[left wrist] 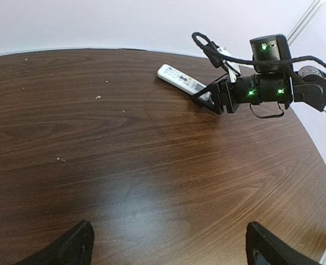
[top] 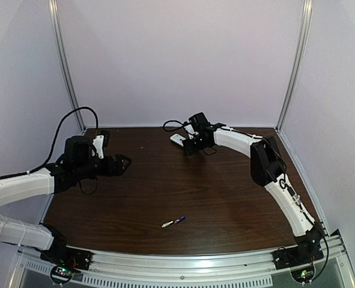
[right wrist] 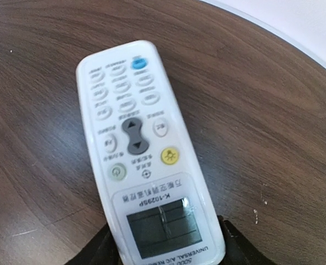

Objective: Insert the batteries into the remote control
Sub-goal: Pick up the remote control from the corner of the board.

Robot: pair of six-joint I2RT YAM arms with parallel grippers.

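Two batteries (top: 173, 222) (loose), remote (right wrist: 143, 149) well apart

The dark brown wood-grain table (top: 165, 192) carried a flat white rectangular plastic remote control (top: 177, 140), buttons up, near its far edge. Two tiny cylindrical batteries (top: 173, 222), whitish and blue-purple, lay end to end near the front.

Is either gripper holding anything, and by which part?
Left gripper holds nothing. Right gripper straddles the remote control at its display end; whether it grips cannot be told.
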